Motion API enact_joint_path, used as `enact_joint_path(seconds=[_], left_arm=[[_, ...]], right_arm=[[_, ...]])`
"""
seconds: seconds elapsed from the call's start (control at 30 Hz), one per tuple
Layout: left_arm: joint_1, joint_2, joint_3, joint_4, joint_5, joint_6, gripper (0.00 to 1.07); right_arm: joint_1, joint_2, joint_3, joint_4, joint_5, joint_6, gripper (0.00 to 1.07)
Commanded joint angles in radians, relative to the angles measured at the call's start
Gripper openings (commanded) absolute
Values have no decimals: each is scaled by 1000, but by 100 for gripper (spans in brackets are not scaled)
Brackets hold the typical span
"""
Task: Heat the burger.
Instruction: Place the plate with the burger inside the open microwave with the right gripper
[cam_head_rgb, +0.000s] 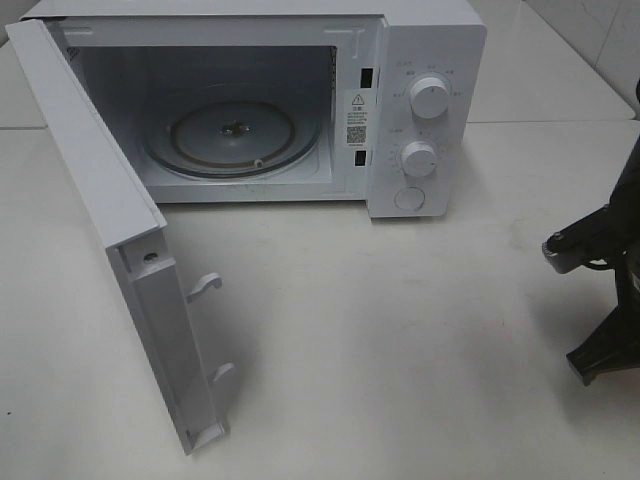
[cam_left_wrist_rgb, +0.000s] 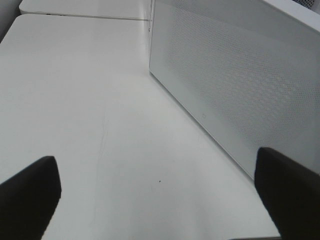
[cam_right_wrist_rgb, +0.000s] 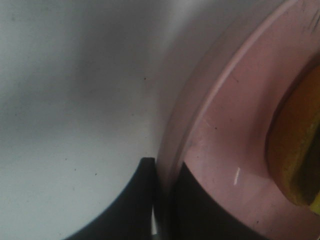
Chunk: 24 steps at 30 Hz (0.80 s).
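In the right wrist view, the burger (cam_right_wrist_rgb: 296, 145) shows only as a brown bun edge with a bit of green, sitting on a pink plate (cam_right_wrist_rgb: 225, 125). My right gripper (cam_right_wrist_rgb: 162, 172) is shut on the plate's rim, one dark finger on each side of it. In the exterior high view only part of the right arm (cam_head_rgb: 600, 290) shows at the right edge; burger and plate lie outside that view. My left gripper (cam_left_wrist_rgb: 160, 195) is open over bare table, with nothing between its fingers, beside the microwave's door.
The white microwave (cam_head_rgb: 425, 60) stands at the back with its door (cam_head_rgb: 110, 220) swung wide open toward the front left. Its glass turntable (cam_head_rgb: 232, 135) holds nothing. The perforated outer door face (cam_left_wrist_rgb: 240, 75) takes up the right part of the left wrist view. White table (cam_head_rgb: 380, 340) spreads in front.
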Motion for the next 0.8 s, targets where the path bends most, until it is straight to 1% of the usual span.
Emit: enact_joint_path(seconds=[0.03, 0.1, 0.17, 0.2, 0.23, 0.3, 0.33, 0.4, 0.43, 0.5, 0.53, 0.57, 0.63, 0.67, 0.73, 0.77, 0.8], left_arm=[[-2, -24, 4, -2, -9, 4, 98], [-2, -24, 4, -2, -9, 4, 98], [-2, -24, 4, -2, -9, 4, 98], [-2, -24, 4, -2, -9, 4, 98], [-2, -24, 4, -2, -9, 4, 98], [-2, -24, 4, -2, -9, 4, 98], [-2, -24, 4, -2, -9, 4, 98], [-2, -24, 4, -2, -9, 4, 98], [-2, -24, 4, -2, -9, 4, 98], [-2, -24, 4, -2, -9, 4, 98], [-2, -24, 4, -2, -9, 4, 98], [-2, -24, 4, -2, -9, 4, 98], [-2, -24, 4, -2, -9, 4, 98], [-2, -24, 4, -2, -9, 4, 98], [-2, -24, 4, -2, -9, 4, 98], [-2, -24, 4, -2, -9, 4, 98], [-2, -24, 4, -2, -9, 4, 98]], right_arm=[[31, -31, 7, -49, 73, 7, 0], [73, -52, 7, -49, 105, 4, 0], [89, -61, 7, -49, 114, 1, 0], [118, -79, 7, -48, 130, 1, 0], [118, -79, 7, -48, 130, 1, 0], [158, -106, 7, -45, 153, 1, 0], [158, -106, 7, -45, 153, 1, 0], [210, -141, 7, -44, 175, 1, 0], [210, -141, 7, -44, 175, 1, 0], [267, -173, 7, -42, 197, 8, 0], [267, -173, 7, -42, 197, 8, 0], [308, -187, 7, -40, 214, 8, 0], [324, -191, 7, -40, 225, 8, 0], [367, -198, 7, -40, 246, 8, 0], [384, -201, 7, -40, 253, 8, 0], [427, -208, 6, -40, 264, 8, 0], [427, -208, 6, -40, 264, 8, 0]])
